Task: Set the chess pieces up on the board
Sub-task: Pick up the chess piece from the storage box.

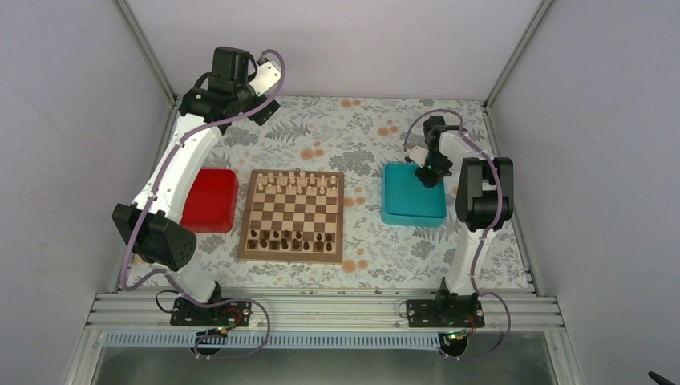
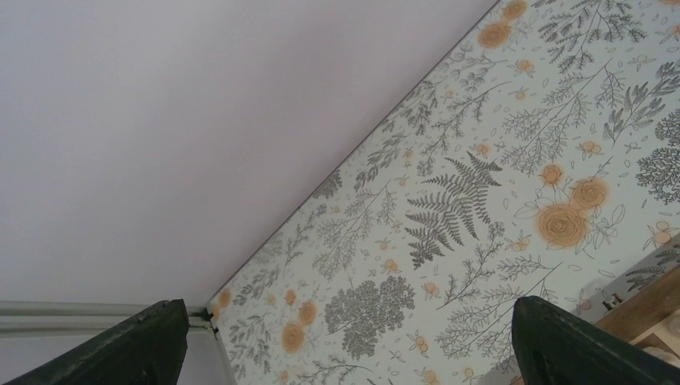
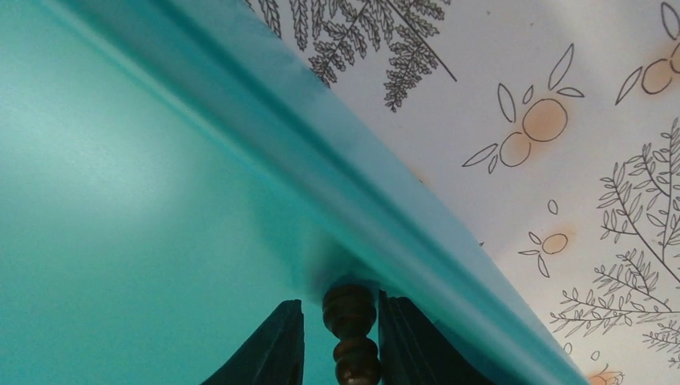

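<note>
The board [image 1: 293, 215] lies mid-table, with dark chess pieces [image 1: 290, 239] along its near rows and cream pieces [image 1: 297, 183] along its far rows. My right gripper [image 1: 431, 172] reaches down into the back right of the teal tray [image 1: 413, 204]. In the right wrist view the gripper [image 3: 341, 301] stands narrowly open around one dark piece [image 3: 350, 321] by the tray wall [image 3: 240, 104]. The right finger touches the piece and a gap shows at the left finger. My left gripper [image 1: 263, 111] is raised at the back left, wide open and empty [image 2: 353, 353].
A red tray [image 1: 210, 199] sits left of the board, under the left arm. The floral cloth [image 2: 449, 208] covers the table. The enclosure walls stand close on three sides. A board corner [image 2: 649, 309] shows in the left wrist view.
</note>
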`<act>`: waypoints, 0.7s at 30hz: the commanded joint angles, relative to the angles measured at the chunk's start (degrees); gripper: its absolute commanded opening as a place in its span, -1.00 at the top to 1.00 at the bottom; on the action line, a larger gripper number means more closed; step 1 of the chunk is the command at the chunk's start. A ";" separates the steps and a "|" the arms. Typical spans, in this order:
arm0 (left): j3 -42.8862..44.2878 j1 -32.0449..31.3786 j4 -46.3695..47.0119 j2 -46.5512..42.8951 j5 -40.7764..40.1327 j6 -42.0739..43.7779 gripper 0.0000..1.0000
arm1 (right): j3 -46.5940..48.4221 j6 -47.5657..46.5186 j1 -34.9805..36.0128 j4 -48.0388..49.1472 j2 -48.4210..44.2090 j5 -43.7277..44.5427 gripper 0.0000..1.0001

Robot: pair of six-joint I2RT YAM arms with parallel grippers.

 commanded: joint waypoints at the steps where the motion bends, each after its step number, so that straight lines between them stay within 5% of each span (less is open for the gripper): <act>1: -1.01 0.60 1.37 -2.31 1.34 -1.05 -1.00 | 0.06 1.39 0.30 -0.63 0.63 0.67 0.56; 9: -2.77 0.73 1.75 -3.39 1.91 -1.19 -1.00 | 0.02 2.18 1.13 -2.27 -1.39 0.52 0.87; 21: -4.62 1.86 2.59 -6.20 1.52 -1.81 -1.00 | 10.43 4.03 11.86 -12.99 -6.59 -5.73 0.92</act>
